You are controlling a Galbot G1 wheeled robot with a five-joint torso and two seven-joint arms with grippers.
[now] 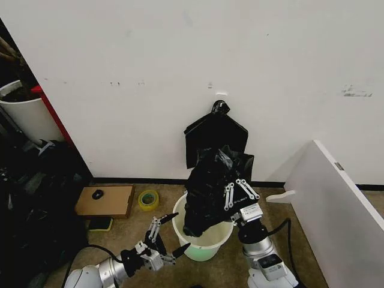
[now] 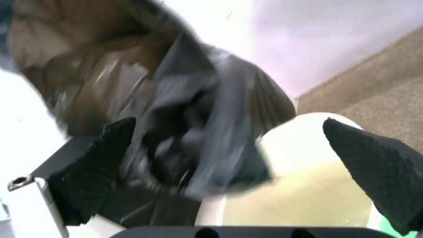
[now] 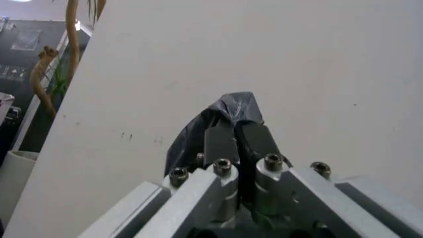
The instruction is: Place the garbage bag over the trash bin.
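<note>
The round white trash bin stands on the floor by the wall. The crinkly black garbage bag hangs over its mouth, its lower end dipping inside. My right gripper is shut on the bag's upper part; in the right wrist view the fingers pinch a tuft of the garbage bag. My left gripper is open beside the bin's left rim. In the left wrist view its two black fingertips are spread wide, with the garbage bag and the trash bin between them.
A flat black bundle hangs knotted on the wall behind the bin. A cardboard box and a yellow tape roll lie to the left. A white board leans at the right. A white plant pot stands far left.
</note>
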